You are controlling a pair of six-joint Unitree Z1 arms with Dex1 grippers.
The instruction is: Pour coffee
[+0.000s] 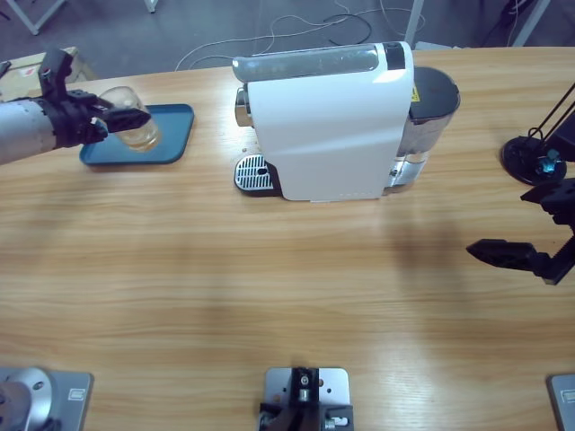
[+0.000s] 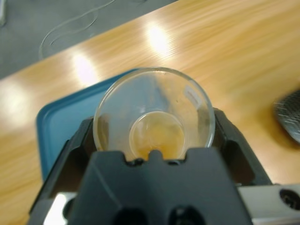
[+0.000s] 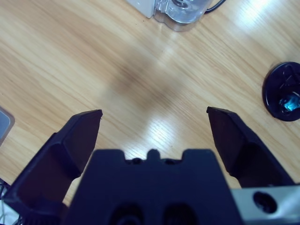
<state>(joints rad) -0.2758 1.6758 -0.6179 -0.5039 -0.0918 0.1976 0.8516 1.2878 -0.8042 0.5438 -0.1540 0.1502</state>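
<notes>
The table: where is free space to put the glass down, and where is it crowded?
Bare wood runs across the whole near half of the table, in front of the coffee machine, between tray and right gripper. Crowded: the far-left corner, where the left gripper holds the glass over the tray.

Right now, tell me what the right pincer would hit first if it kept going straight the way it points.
Probably bare wooden table: the right pincer stands open over empty wood, the white coffee machine well off its line, though depth is unclear.

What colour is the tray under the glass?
Teal blue tray; the left wrist view shows it best, behind the glass.
</notes>
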